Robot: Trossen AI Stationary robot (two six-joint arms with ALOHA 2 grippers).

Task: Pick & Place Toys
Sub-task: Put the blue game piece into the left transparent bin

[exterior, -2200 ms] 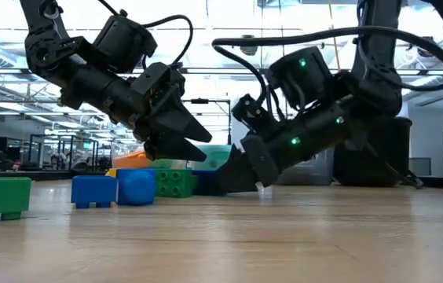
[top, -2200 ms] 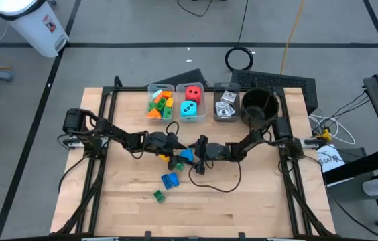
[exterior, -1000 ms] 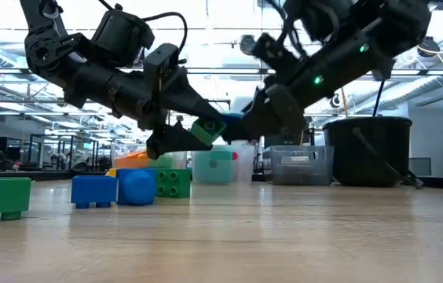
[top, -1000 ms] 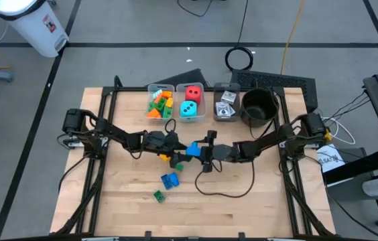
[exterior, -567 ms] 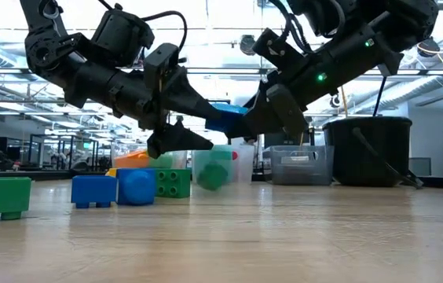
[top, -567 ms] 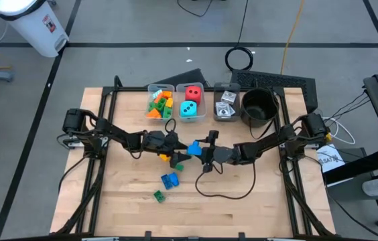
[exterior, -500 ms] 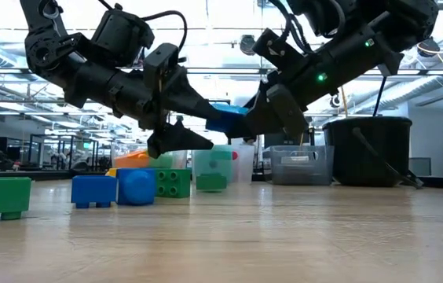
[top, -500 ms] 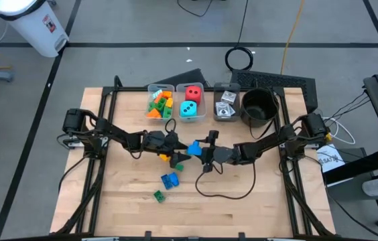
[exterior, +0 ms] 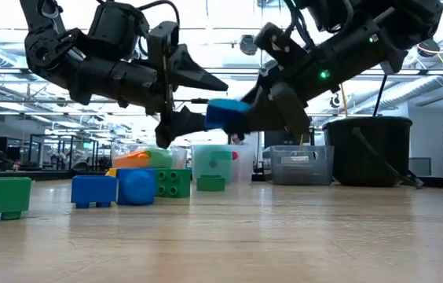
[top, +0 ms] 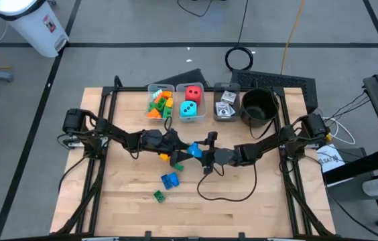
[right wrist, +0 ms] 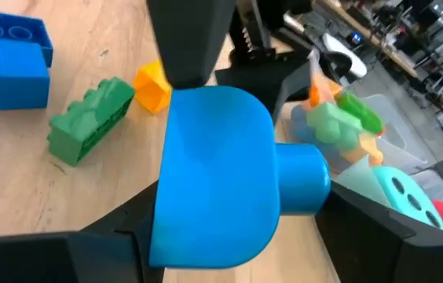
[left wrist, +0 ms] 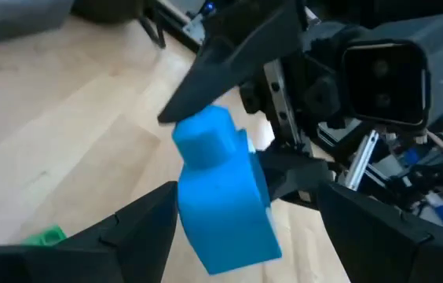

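Above the table's middle, the right gripper [exterior: 241, 118] pinched a rounded blue brick [exterior: 226, 112], while the left gripper [exterior: 198, 98] stood spread around its far end.

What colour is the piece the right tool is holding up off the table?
Blue. The brick in the right tool shows best in the right wrist view.

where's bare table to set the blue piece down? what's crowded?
Free: the wood along the near edge, right of the loose blue brick and small green brick, and the strip left of them. Crowded: the back edge with the bins and black pot, and mid-table, where both arms meet at the blue piece.
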